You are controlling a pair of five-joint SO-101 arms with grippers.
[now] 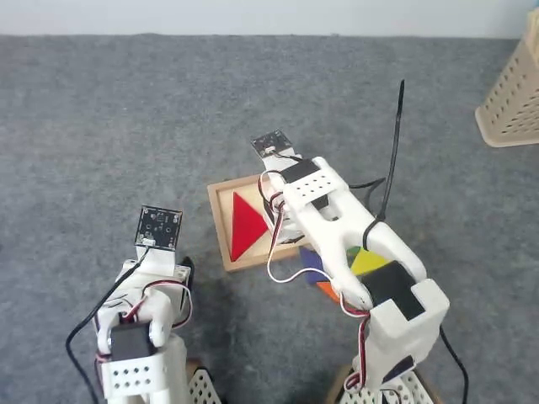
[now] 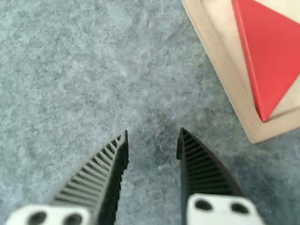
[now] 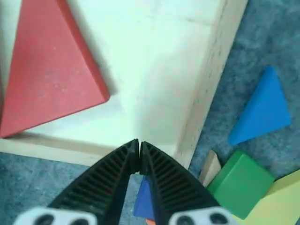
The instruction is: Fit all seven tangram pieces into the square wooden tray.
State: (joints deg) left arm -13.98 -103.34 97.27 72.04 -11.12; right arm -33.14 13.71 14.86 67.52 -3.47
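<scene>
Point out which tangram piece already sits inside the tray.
The red triangle: it lies in the wooden tray, while the blue triangle, green piece and yellow piece lie outside it.

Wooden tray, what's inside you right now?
One red triangle lies in the wooden tray. The floor beside it holds other pieces. The right arm covers the tray's other side from above, so pieces there can't be ruled out.
</scene>
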